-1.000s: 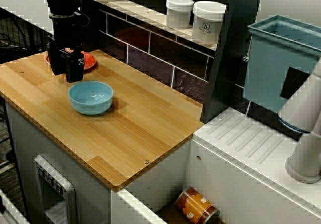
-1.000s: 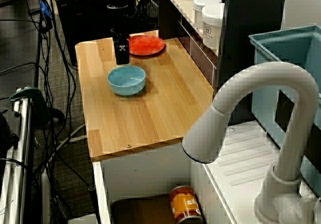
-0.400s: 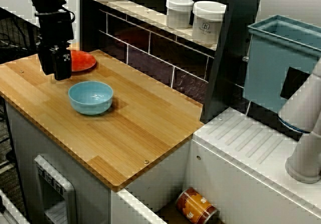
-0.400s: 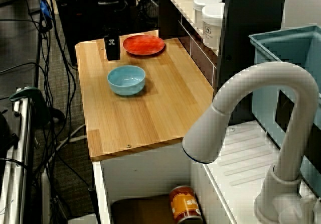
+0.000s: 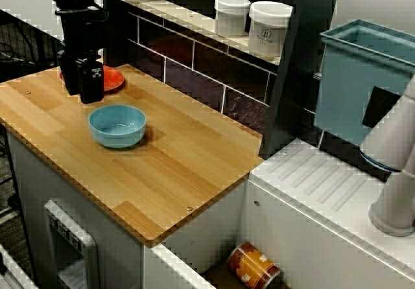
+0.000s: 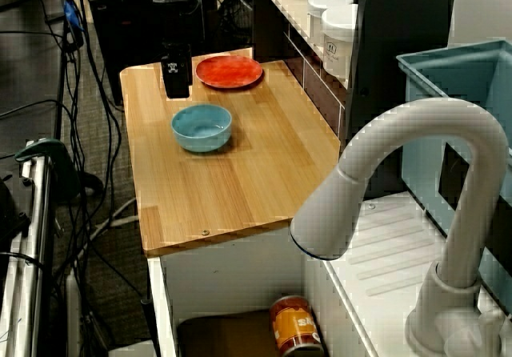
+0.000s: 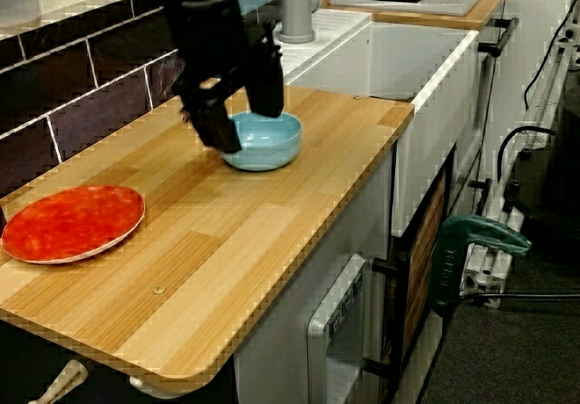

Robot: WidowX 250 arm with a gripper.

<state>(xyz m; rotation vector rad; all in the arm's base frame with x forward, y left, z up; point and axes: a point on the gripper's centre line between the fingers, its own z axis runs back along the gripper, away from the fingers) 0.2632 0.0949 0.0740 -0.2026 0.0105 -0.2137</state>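
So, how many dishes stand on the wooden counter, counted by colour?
blue bowl: 1
red plate: 1
Total: 2

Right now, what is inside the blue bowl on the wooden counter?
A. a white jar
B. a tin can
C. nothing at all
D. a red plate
C: in the view from above, the blue bowl shows only its bare blue inside. The can lies well away from it, and the red plate sits apart from it.
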